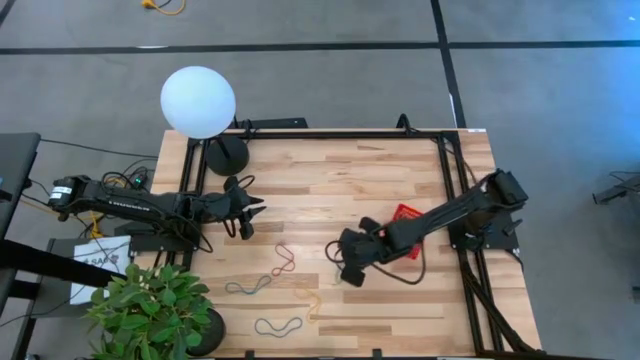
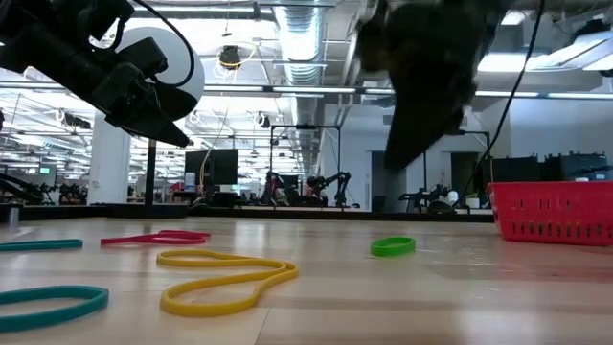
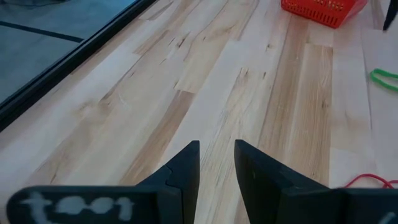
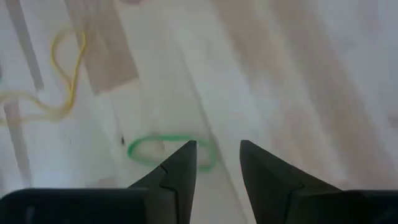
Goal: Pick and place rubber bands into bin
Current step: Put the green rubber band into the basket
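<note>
Pale wood bench (image 1: 330,180) in an open workshop.
Right gripper (image 4: 217,163), fingers parted, empty, hovers above green rubber band (image 4: 169,151); red bin (image 1: 407,222) at its 2 o'clock.

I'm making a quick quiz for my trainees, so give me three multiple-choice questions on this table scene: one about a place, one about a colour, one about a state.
1. Where is the red bin?
A. Under the right arm
B. Beside the plant
C. At the lamp base

2. What colour is the rubber band below the right gripper?
A. Red
B. Green
C. Blue

3. How is the right gripper?
A. Shut on a band
B. Open, empty
C. Inside the bin

Answers: 1 A, the high view shows it there. 2 B, the right wrist view shows green. 3 B, its fingers stand apart with nothing between.
</note>
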